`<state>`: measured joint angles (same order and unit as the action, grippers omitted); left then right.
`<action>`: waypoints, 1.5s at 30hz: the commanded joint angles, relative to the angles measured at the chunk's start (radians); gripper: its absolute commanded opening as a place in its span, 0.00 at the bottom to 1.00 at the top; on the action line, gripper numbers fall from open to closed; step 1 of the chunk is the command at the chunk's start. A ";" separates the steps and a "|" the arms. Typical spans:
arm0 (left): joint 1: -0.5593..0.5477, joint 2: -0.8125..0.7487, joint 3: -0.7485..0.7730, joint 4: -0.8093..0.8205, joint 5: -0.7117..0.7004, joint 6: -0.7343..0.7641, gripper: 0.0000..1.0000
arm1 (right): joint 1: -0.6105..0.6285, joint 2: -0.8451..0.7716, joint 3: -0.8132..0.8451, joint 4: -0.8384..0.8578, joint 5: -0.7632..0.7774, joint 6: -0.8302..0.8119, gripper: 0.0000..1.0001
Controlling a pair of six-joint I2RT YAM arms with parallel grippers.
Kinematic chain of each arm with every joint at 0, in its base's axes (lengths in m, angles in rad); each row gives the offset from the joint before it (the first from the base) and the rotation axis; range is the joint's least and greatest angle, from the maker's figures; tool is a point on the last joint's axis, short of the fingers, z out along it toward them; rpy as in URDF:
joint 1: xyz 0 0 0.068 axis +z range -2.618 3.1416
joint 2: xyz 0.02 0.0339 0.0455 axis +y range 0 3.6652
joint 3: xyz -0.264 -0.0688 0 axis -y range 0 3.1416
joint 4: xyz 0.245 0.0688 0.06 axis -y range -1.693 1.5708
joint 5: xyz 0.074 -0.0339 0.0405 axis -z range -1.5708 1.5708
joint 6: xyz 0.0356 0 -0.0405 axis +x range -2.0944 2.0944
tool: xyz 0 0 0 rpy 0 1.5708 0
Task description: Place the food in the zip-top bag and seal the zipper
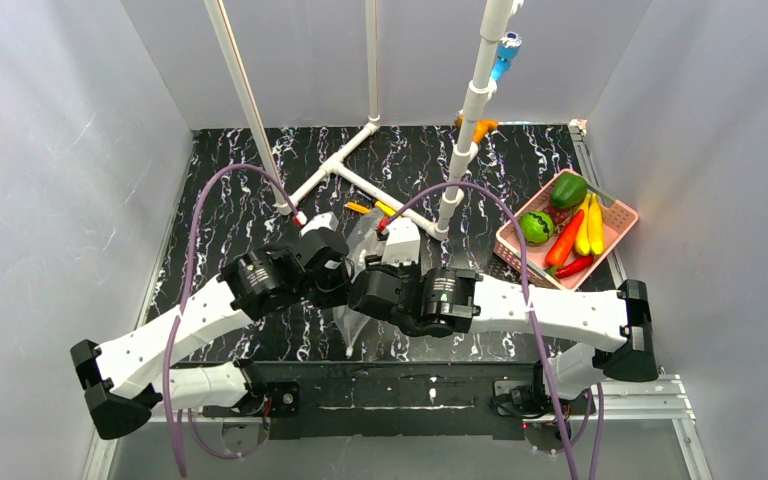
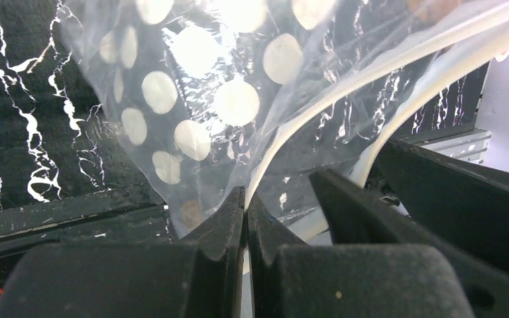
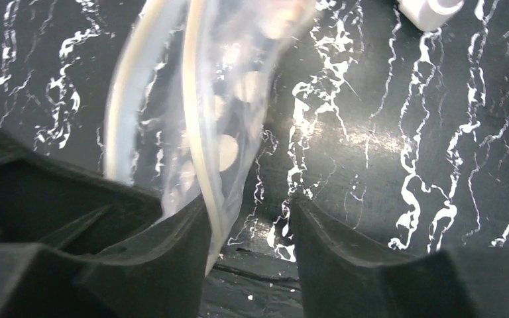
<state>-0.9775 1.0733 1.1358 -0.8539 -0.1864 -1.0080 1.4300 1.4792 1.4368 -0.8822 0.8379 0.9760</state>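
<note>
The zip-top bag [image 1: 352, 318] hangs from my left gripper above the middle of the black marbled table [image 1: 220, 180], between my two wrists. From above, its long axis runs from the far side toward my bases, and its near end narrows to a point aimed at the table's near edge. My wrists cover the mouth there, so I cannot tell from that view which way it opens.

My left gripper [image 2: 246, 199] is clenched on the bag's edge, jaws pressed together with the film pinched between them. From that pinch the zipper [image 2: 344, 86] runs up and away to the right as a pale strip, with a second strip beside it, and the dotted film spreads to the left.

My right gripper [image 3: 248, 202] has its jaws apart. The zipper strip lies against one finger [image 3: 172, 252], the other finger stands clear of it, and nothing is clamped.

Both arms have their elbows out to the sides and their forearms angled inward, so the wrists nearly meet over the bag.

The food [image 1: 565, 235] sits in the pink basket [image 1: 620, 212] at the right side of the table, well apart from the bag.
</note>
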 commanded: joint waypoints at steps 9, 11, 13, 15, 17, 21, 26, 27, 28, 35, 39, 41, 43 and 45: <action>0.000 -0.067 0.027 -0.149 -0.098 -0.014 0.00 | 0.000 -0.084 -0.145 0.304 0.019 -0.141 0.25; -0.001 -0.068 0.036 -0.161 -0.102 -0.008 0.00 | -0.007 -0.081 -0.151 0.382 -0.045 -0.218 0.20; 0.000 -0.070 0.042 -0.155 -0.095 0.014 0.00 | -0.011 -0.080 -0.162 0.454 -0.110 -0.269 0.07; -0.001 -0.065 0.048 -0.142 -0.071 0.066 0.00 | -0.013 -0.079 -0.163 0.491 -0.149 -0.296 0.01; 0.000 -0.052 0.060 -0.140 -0.054 0.102 0.01 | -0.014 -0.079 -0.160 0.496 -0.173 -0.307 0.01; 0.000 -0.023 0.078 -0.154 -0.074 0.133 0.14 | -0.016 -0.107 -0.205 0.546 -0.219 -0.314 0.01; 0.000 0.018 0.086 -0.173 -0.126 0.146 0.26 | -0.019 -0.156 -0.257 0.621 -0.289 -0.315 0.01; -0.001 0.027 0.086 -0.176 -0.132 0.149 0.26 | -0.019 -0.161 -0.262 0.624 -0.292 -0.313 0.01; 0.000 0.033 0.088 -0.179 -0.135 0.152 0.26 | -0.019 -0.163 -0.263 0.624 -0.290 -0.310 0.01; 0.001 0.033 0.088 -0.155 -0.121 0.192 0.04 | -0.025 -0.162 -0.258 0.605 -0.273 -0.299 0.01; 0.000 0.013 0.126 -0.197 -0.123 0.202 0.00 | -0.057 -0.095 -0.192 0.393 -0.129 -0.224 0.01; 0.000 0.010 0.166 -0.256 -0.133 0.189 0.00 | -0.083 -0.035 -0.144 0.264 -0.051 -0.193 0.01; -0.001 0.017 0.209 -0.316 -0.139 0.189 0.00 | -0.104 -0.008 -0.142 0.205 0.001 -0.192 0.01; 0.001 0.023 0.235 -0.369 -0.144 0.190 0.00 | -0.115 -0.009 -0.157 0.201 -0.003 -0.206 0.01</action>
<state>-0.9775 1.1164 1.2953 -1.0821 -0.2882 -0.8253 1.3445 1.4513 1.2613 -0.5282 0.7139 0.7464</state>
